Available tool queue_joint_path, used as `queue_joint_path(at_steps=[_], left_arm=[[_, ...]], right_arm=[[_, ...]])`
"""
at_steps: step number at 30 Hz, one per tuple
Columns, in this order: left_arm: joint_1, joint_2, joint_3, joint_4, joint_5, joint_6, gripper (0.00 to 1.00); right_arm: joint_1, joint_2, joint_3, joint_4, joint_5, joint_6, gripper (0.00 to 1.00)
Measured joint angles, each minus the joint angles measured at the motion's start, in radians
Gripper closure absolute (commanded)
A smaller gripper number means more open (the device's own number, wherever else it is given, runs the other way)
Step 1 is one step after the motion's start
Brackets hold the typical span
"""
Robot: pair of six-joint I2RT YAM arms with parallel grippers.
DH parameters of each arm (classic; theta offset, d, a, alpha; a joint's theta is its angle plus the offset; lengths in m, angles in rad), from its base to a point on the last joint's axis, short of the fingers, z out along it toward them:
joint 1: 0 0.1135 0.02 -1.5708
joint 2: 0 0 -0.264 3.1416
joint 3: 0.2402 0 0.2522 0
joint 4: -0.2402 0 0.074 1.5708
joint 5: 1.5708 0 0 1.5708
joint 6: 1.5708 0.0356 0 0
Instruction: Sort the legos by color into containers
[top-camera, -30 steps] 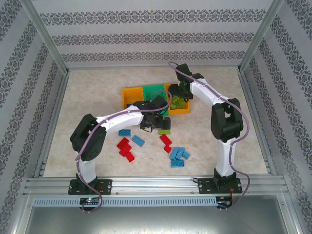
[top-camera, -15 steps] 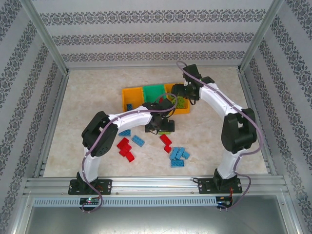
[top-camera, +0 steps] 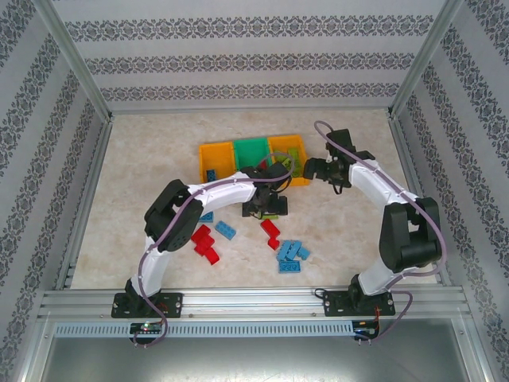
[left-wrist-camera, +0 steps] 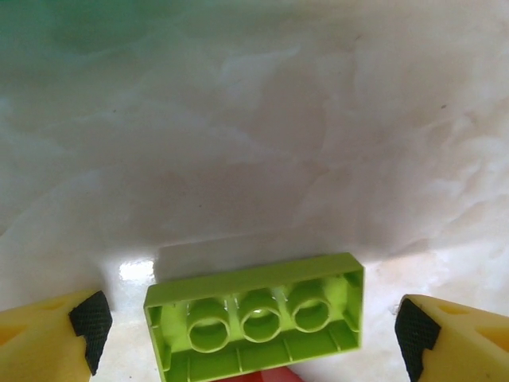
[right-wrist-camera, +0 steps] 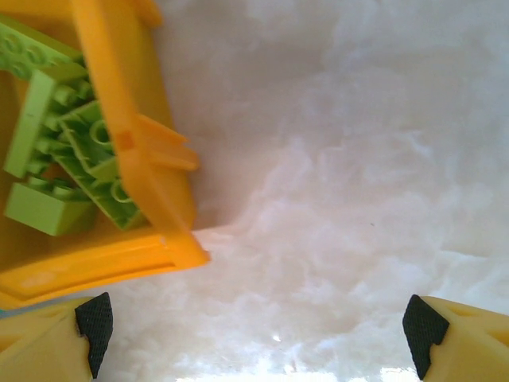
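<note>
Top external view first: the loose legos (top-camera: pixel 271 231) are scattered around the middle of the worktop (top-camera: pixel 143 159), a bit toward its near edge. A blue bunch (top-camera: pixel 291 254) lies closest to the near edge, right of centre. A red clump (top-camera: pixel 204 241) sits off to its left, with a couple of single blue bricks (top-camera: pixel 225 230) just behind that. The containers (top-camera: pixel 251 151) are lined up further back toward the far edge: orange, green, orange. The left orange bin (top-camera: pixel 213 155) has a blue brick (top-camera: pixel 211 174) in it. On the right wrist cam the right orange bin (right-wrist-camera: pixel 135 143) holds a jumble of light green bricks (right-wrist-camera: pixel 64 151) lying every which way.

The left pincer (left-wrist-camera: pixel 253 333) is down low just in front of the bins, jaws spread wide and straddling a lone green brick (left-wrist-camera: pixel 254 314). That one lies flat on the worktop with its underside up, hollow tubes showing. There's a gap on both sides, so the pads (left-wrist-camera: pixel 91 326) aren't touching it.

The right pincer (right-wrist-camera: pixel 258 333) is spread wide too, with nothing between the jaws. It hangs over bare worktop right off the corner of the right orange bin.
</note>
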Motion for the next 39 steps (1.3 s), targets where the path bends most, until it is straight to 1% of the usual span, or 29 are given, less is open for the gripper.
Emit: queue_joint_path(at_steps=[4, 9, 12, 26, 33, 37, 39], left_arm=[[-0.004, 0.011, 0.018, -0.04, -0.008, 0.0, 0.08], [-0.027, 0.031, 0.084, -0.098, -0.038, 0.0, 0.09], [-0.042, 0.043, 0.119, -0.12, -0.053, 0.0, 0.11], [-0.046, 0.097, 0.14, -0.175, -0.083, 0.001, 0.15], [-0.046, 0.101, 0.147, -0.192, -0.099, 0.007, 0.24], [-0.046, 0.102, 0.147, -0.193, -0.105, 0.012, 0.33], [-0.046, 0.102, 0.151, -0.195, -0.105, 0.016, 0.35]], right_arm=[[-0.02, -0.022, -0.043, 0.014, -0.004, -0.003, 0.03], [-0.03, -0.043, -0.076, 0.042, -0.016, -0.003, 0.03], [-0.039, -0.05, -0.098, 0.053, -0.024, -0.004, 0.03], [-0.095, -0.097, -0.146, 0.071, -0.053, -0.008, 0.02], [-0.095, -0.104, -0.165, 0.079, -0.064, -0.01, 0.02], [-0.102, -0.11, -0.176, 0.079, -0.068, -0.011, 0.02], [-0.106, -0.112, -0.177, 0.079, -0.068, -0.011, 0.02]])
